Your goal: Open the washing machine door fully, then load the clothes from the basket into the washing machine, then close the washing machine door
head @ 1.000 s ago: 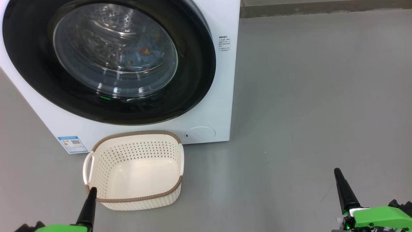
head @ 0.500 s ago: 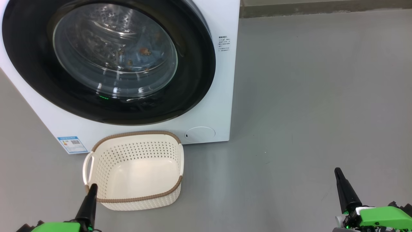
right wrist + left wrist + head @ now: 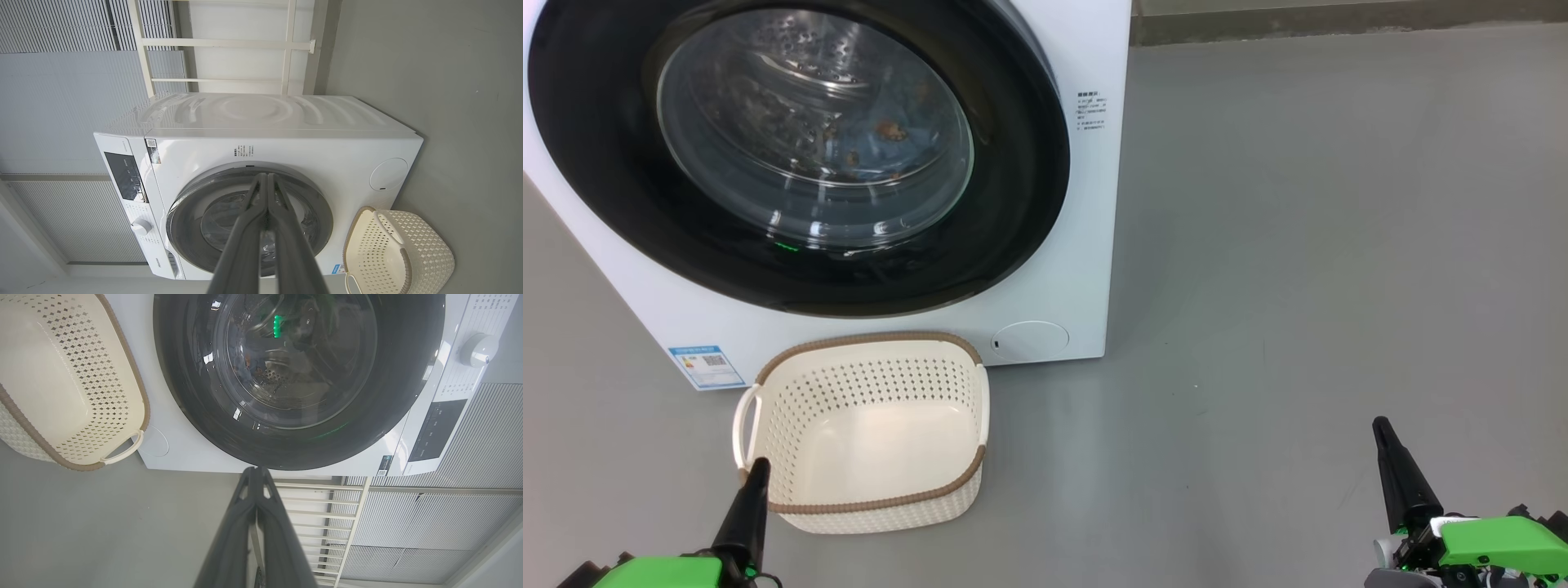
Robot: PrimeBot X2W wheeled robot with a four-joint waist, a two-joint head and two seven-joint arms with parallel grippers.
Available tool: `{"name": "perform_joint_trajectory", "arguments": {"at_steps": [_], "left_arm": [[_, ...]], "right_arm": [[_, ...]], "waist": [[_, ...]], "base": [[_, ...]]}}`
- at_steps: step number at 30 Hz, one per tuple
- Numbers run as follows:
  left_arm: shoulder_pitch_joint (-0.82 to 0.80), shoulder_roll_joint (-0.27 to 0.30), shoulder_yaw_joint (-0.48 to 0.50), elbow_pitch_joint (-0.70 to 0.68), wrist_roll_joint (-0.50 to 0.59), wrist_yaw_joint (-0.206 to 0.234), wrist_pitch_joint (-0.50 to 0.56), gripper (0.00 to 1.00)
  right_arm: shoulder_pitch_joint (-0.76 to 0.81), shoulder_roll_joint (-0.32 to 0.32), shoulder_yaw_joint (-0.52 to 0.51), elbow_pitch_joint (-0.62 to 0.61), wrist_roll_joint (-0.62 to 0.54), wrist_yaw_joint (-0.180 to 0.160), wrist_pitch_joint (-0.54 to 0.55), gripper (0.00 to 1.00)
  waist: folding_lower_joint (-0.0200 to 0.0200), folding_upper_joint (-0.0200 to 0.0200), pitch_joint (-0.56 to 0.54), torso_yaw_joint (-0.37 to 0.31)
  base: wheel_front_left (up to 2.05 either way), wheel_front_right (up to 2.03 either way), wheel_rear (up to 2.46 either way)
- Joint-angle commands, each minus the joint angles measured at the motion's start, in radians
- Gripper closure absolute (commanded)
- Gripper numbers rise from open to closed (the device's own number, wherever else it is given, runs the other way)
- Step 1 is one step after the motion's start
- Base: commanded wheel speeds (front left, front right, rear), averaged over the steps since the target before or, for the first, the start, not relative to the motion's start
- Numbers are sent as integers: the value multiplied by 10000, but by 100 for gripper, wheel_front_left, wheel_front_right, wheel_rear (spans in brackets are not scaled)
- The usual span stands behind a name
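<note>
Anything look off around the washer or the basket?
Nothing stands out. The washing machine door sits closed, the clothes show behind its glass, and the basket stands upright and empty on the floor.

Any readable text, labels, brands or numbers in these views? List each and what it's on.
Nothing can be read as words or numbers.
Blue label sticker, lower left of the washing machine front: QR code and print, too small.
Dark print block, upper right of the front: too small.
QR sticker by the control panel: unreadable.
Panel print and markings around the dial: blurred.
</note>
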State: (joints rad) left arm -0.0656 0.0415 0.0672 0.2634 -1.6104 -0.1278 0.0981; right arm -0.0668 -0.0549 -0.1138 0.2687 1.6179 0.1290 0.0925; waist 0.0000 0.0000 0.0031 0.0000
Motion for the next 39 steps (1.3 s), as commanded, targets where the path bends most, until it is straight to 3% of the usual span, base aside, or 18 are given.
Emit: {"name": "perform_joint_trajectory", "arguments": {"at_steps": [1,39], "left_arm": [[-412,192,325,-186,-99,-29,38,100],[-417,149,387,-184,-47,-29,88,100]], "right_arm": [[-395,-78,170,-249,48,17,70,100],[-402,-28,98,-245,-12,17,128,100]], "waist": [[0,0,0,0],[0,0,0,0]], "base": [[0,0,0],[0,0,0]]}}
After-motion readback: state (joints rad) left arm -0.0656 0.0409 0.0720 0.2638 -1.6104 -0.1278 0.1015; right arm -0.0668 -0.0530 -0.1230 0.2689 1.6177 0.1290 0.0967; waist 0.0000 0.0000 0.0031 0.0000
